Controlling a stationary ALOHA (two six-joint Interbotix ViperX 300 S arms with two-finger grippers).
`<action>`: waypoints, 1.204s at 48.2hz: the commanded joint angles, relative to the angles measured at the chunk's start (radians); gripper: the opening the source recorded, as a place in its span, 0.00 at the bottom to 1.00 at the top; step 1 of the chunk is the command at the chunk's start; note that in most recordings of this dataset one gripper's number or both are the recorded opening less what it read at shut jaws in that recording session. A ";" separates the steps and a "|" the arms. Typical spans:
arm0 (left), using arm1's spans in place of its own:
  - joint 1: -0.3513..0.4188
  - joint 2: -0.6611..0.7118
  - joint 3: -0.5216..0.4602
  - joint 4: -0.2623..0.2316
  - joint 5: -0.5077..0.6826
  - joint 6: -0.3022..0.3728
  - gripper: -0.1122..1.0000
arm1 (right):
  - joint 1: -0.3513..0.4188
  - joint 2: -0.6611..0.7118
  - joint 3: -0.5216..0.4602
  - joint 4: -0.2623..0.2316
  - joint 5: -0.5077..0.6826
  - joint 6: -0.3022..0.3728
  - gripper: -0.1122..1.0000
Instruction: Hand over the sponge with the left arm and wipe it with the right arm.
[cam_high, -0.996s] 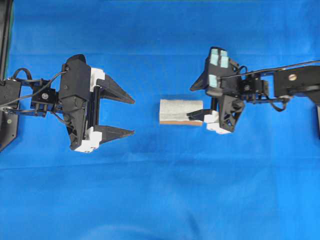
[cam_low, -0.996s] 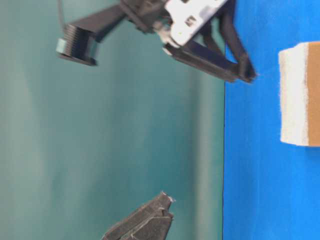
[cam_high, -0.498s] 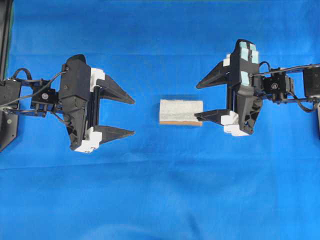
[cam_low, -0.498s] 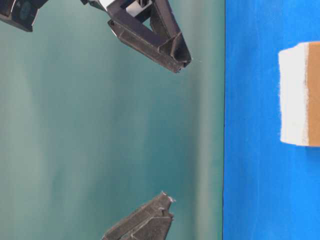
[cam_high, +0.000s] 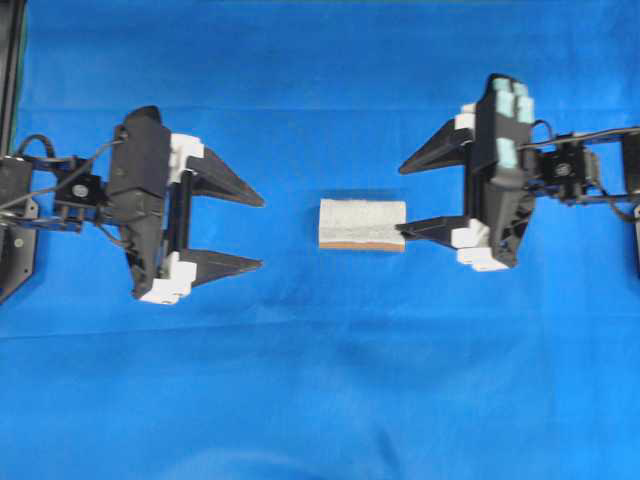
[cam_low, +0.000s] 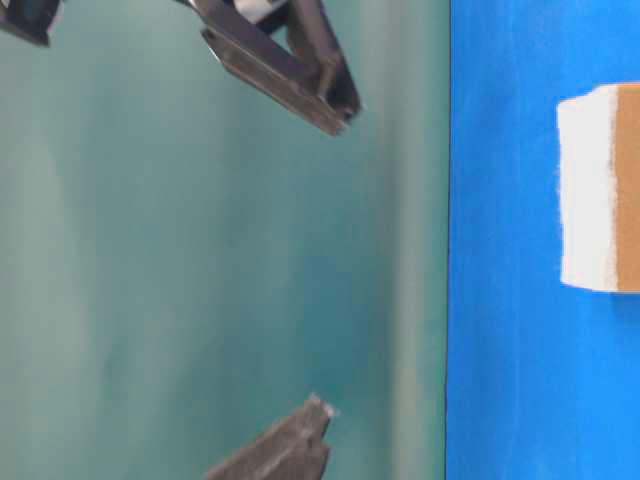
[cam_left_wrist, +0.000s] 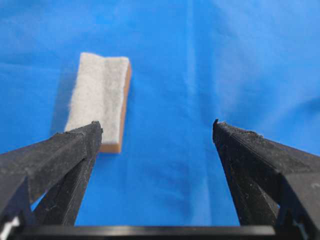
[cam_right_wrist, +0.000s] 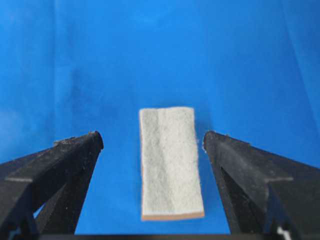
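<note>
The overhead view looks straight down on the blue tabletop (cam_high: 320, 400). The table-level view sits close at the surface, turned sideways. Each wrist camera looks out between its own claw fingers. All four views share the sponge (cam_high: 362, 223) (cam_low: 600, 188) (cam_left_wrist: 100, 100) (cam_right_wrist: 170, 162).

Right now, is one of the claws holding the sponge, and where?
No, nothing is held. The sponge lies flat on the blue cloth. The left claw and the right claw are both open and empty.
</note>
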 joint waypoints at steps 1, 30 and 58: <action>-0.003 -0.064 0.014 0.002 -0.003 -0.002 0.89 | 0.002 -0.064 0.011 -0.003 0.006 0.000 0.77; -0.003 -0.634 0.218 0.002 0.202 0.055 0.89 | 0.002 -0.563 0.187 -0.003 0.189 -0.003 0.77; -0.003 -0.950 0.426 -0.003 0.319 0.063 0.89 | 0.003 -0.827 0.459 0.015 0.109 0.021 0.77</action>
